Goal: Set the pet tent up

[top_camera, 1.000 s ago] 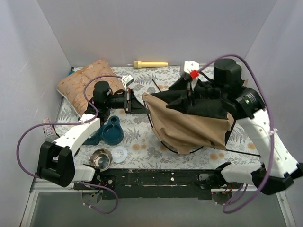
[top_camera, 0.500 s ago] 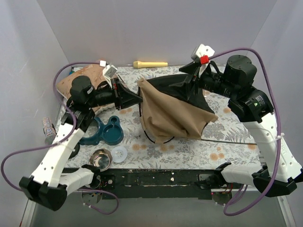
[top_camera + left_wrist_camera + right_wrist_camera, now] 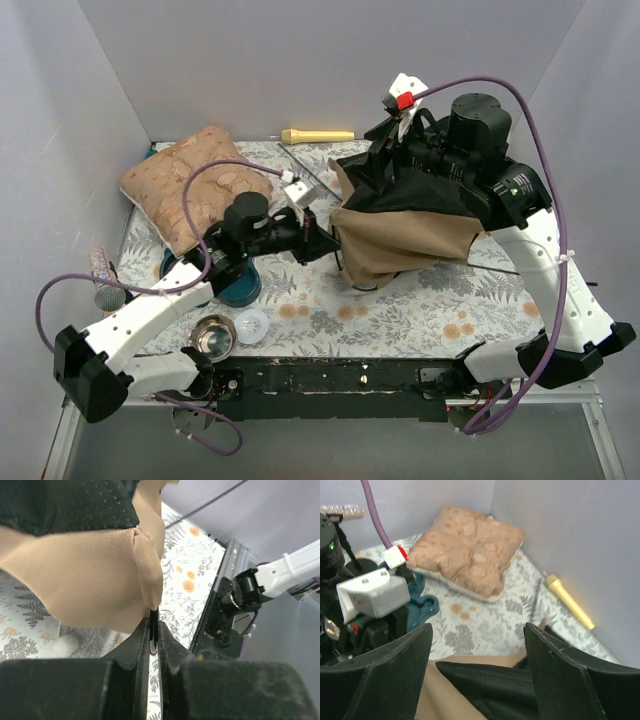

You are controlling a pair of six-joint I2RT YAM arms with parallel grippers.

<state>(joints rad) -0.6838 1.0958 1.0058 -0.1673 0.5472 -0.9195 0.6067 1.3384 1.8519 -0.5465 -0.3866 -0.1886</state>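
The pet tent (image 3: 405, 245) is a tan shell with black mesh, bunched at the centre right of the table. My left gripper (image 3: 325, 243) is at its left edge. In the left wrist view the left gripper (image 3: 154, 632) is shut on the thin black edge strip of the tent (image 3: 90, 575). My right gripper (image 3: 385, 160) is over the black top of the tent. In the right wrist view the right gripper (image 3: 477, 645) has its jaws wide apart, with the tent fabric (image 3: 485, 690) lying between and below them.
A beige-pink cushion (image 3: 190, 185) lies at the back left and also shows in the right wrist view (image 3: 470, 555). A yellow cylinder (image 3: 318, 135) lies by the back wall. A teal object (image 3: 238, 282), a steel bowl (image 3: 213, 337) and a white lid (image 3: 252, 325) are at the front left.
My left gripper has moved right and toward the front, still holding the tent's edge. The right arm has moved toward the back and higher. The tent has bunched toward the right.
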